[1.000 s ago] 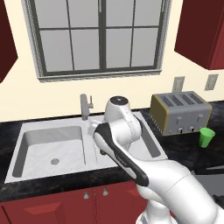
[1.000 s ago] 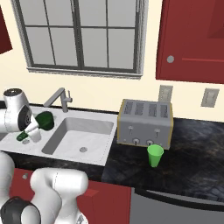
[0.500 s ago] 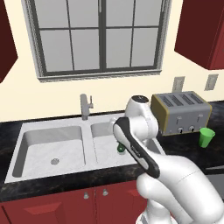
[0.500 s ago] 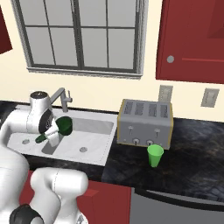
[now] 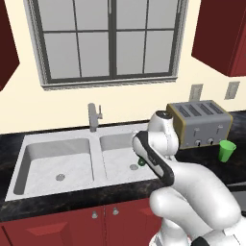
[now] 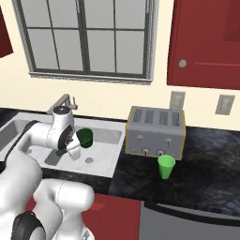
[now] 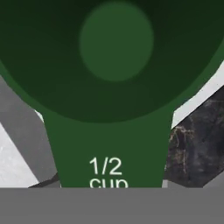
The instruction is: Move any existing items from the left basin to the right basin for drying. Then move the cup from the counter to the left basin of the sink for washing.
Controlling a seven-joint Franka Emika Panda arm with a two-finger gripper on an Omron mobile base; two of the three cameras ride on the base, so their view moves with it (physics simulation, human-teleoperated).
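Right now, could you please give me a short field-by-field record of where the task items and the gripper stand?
held item: dark green measuring cup, marked "1/2 cup" on its handle
gripper: closed on that handle, above the right basin
left basin: nothing in it
light-green cup: upright on the counter, in front of the toaster

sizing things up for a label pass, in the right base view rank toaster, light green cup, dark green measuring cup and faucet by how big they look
1. toaster
2. faucet
3. light green cup and dark green measuring cup look alike; the measuring cup is partly hidden by the gripper, so unranked
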